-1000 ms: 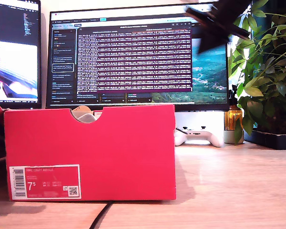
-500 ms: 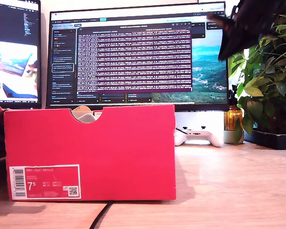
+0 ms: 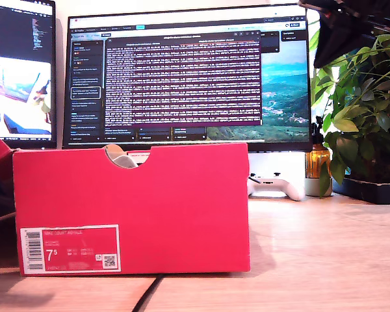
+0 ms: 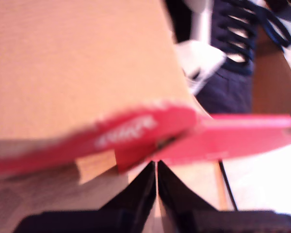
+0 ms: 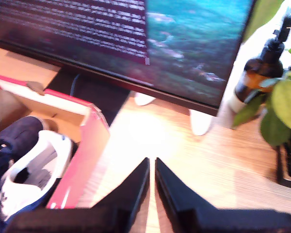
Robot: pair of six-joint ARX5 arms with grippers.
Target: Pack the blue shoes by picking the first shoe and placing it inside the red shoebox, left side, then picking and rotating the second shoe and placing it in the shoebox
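The red shoebox (image 3: 131, 208) sits on the wooden desk (image 3: 325, 253) at the exterior view's left, in front of the big monitor (image 3: 188, 78). A white label (image 3: 70, 249) with 7.5 is stuck low on its front. Something pale (image 3: 120, 158) peeks through the round notch in its top edge, but I cannot tell what it is.

In the second wrist view the box (image 5: 82, 150) is open, and a blue shoe (image 5: 29, 165) lies inside it, with a white heel and a white lining. The first wrist view is blurry. It shows the box's red edge (image 4: 184, 136) and, past it, blue shoes (image 4: 233, 63) with dark laces down in the box.

My first gripper (image 4: 156, 182) has its fingers pressed together right by the red edge, holding nothing. My second gripper (image 5: 151, 187) is also closed with nothing in it, above the bare desk beside the box. An arm (image 3: 351, 26) hangs high at the exterior view's right, near the leafy plant (image 3: 367, 110). A white game controller (image 3: 276, 187) lies behind the box
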